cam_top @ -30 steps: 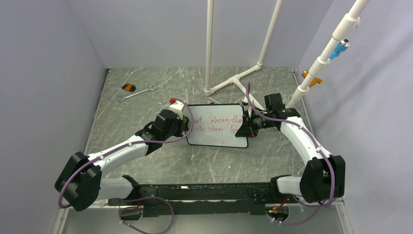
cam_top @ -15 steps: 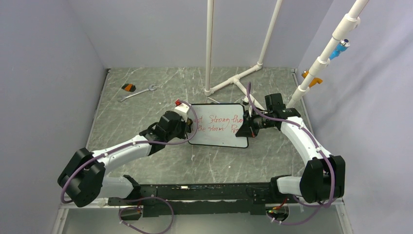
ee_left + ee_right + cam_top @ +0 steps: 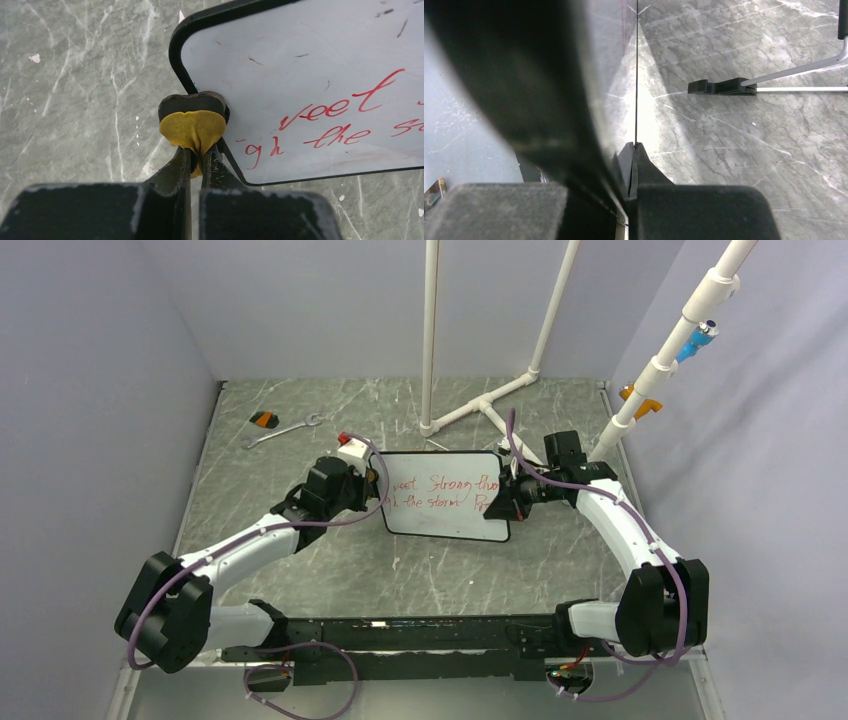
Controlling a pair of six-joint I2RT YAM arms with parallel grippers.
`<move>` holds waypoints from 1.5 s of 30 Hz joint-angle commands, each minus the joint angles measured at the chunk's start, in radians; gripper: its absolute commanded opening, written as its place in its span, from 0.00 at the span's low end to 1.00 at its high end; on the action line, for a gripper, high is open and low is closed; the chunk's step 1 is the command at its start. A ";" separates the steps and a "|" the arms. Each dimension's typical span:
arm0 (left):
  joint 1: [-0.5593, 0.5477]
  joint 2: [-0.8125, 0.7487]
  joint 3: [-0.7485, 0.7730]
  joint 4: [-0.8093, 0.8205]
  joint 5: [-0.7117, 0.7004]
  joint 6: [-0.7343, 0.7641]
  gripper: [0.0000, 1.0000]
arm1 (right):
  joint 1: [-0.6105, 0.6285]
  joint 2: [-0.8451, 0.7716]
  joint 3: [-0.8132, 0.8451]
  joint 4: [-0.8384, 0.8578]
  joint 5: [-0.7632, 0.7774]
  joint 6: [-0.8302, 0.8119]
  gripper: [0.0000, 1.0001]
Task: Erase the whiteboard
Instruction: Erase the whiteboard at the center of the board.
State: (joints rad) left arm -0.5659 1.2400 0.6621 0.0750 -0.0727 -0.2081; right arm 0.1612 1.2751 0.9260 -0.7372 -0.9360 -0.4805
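At left edge of whiteboard [image 3: 445, 518], left fingers [image 3: 183, 162] clench yellow eraser pad [image 3: 193, 128]; right fingers [image 3: 496, 503] clamp right edge.

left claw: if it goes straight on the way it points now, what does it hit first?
The whiteboard. The left claw is shut on a yellow pad that sits at the board's left frame edge; going on likely pushes it onto that frame. Depth is unclear.

One whiteboard [image 3: 445, 520] is counted; one wrench [image 3: 282, 431]; one yellow eraser [image 3: 192, 129]; two arms are seen, left arm [image 3: 250, 543] and right arm [image 3: 612, 517].
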 commanded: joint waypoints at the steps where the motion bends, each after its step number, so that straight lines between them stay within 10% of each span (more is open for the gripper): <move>1: -0.018 0.009 -0.040 0.170 0.147 0.014 0.00 | 0.010 -0.010 -0.001 0.004 -0.010 -0.051 0.00; 14: -0.064 -0.047 -0.097 0.007 -0.103 -0.052 0.00 | 0.010 -0.004 0.000 0.003 -0.010 -0.052 0.00; 24: -0.070 -0.209 -0.122 0.030 0.117 -0.019 0.00 | 0.010 -0.007 0.002 0.002 -0.012 -0.054 0.00; 45: -0.040 0.081 -0.050 0.119 0.040 -0.080 0.00 | 0.013 -0.036 0.002 -0.009 -0.026 -0.060 0.00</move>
State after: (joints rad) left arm -0.6216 1.2953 0.5949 0.1848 -0.0128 -0.2794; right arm 0.1585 1.2625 0.9260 -0.7391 -0.9253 -0.4797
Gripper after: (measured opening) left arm 0.047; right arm 0.044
